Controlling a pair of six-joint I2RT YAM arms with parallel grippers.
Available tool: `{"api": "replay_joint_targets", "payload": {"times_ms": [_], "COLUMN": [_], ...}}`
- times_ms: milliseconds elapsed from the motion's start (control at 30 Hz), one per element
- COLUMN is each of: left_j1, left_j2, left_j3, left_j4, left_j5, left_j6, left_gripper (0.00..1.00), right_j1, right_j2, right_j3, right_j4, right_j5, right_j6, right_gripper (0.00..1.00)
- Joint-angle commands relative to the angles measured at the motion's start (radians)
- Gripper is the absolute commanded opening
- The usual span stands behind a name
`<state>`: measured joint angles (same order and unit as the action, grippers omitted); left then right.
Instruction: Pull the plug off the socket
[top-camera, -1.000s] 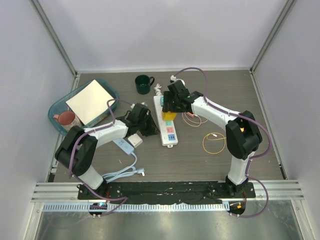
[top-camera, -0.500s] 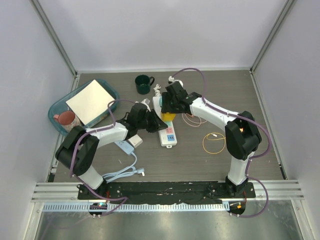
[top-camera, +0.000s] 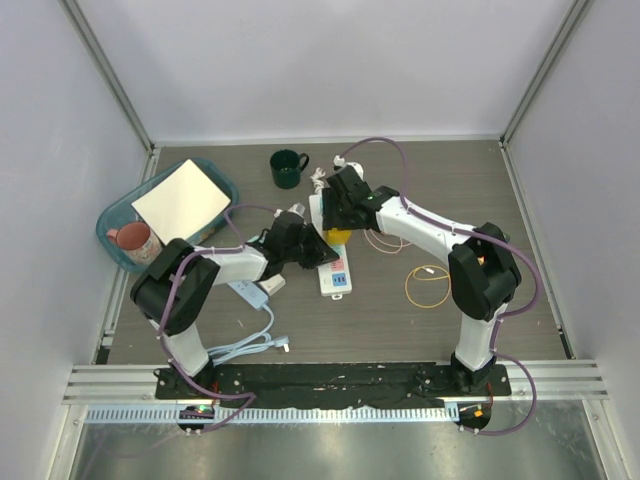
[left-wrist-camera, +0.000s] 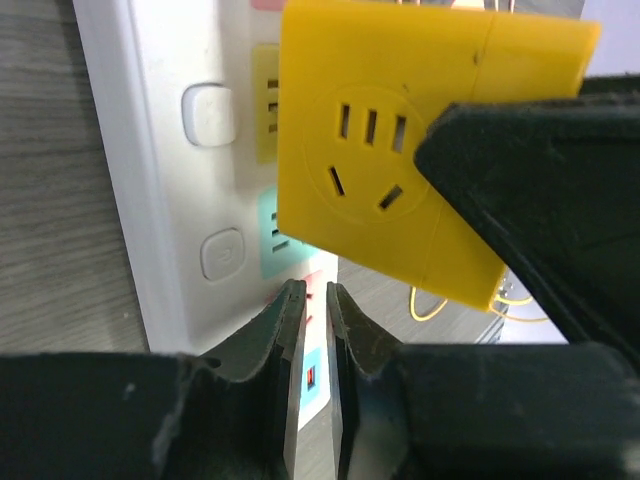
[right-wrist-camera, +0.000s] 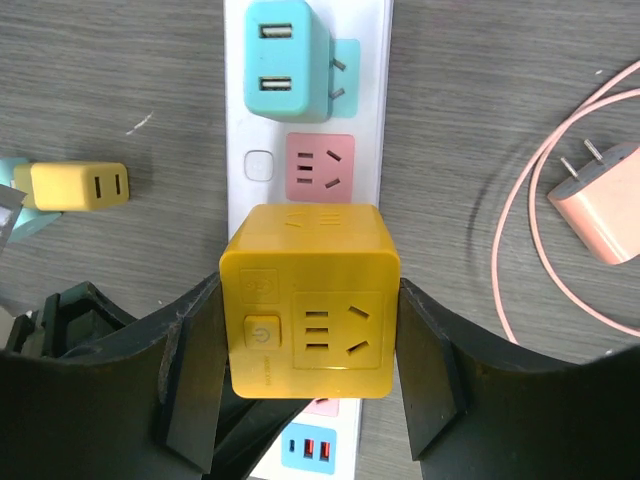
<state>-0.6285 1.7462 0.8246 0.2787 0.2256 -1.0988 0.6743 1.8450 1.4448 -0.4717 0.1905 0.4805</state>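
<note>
On the dark wood-grain table, a white power strip lies lengthwise between the two arms, well apart from the teal tray at the left edge. The right gripper is clamped on a yellow cube adapter, one finger pressed against each side. The cube sits over the strip's middle sockets; whether its prongs have left the socket cannot be told. The left gripper has its fingers drawn almost together with only a thin slit between them, pinching nothing, its tips at the strip just beside the cube. A teal USB charger is plugged in farther along the strip. A small yellow adapter lies loose on the table beside it.
</note>
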Motion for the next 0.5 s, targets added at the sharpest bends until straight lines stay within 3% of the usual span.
{"api": "replay_joint_targets", "payload": {"times_ms": [0,267,467], "left_j1": [0.003,0.001,0.001], "left_j2": [0.096,0.157,0.078], "left_j3": [-0.016,-0.016,0.022], "left_j4": [-0.15,-0.167,-0.196], "left_j5": [-0.146,-0.163,-0.111], "left_j6": [0.036,0.039,0.073], "left_gripper": [0.2,0.19,0.21], "right_j1": [0.016,0.013,-0.056], "right_j2": [-0.076,-0.075,-0.085], "right_j3": [0.12,0.186,0.141], "right_j4": [0.073,0.027,0.036], "right_j5": [0.04,0.11,0.112], "right_j6": [-0.002,-0.097,-0.118], "right_gripper": [0.01,0.01,0.01]}}
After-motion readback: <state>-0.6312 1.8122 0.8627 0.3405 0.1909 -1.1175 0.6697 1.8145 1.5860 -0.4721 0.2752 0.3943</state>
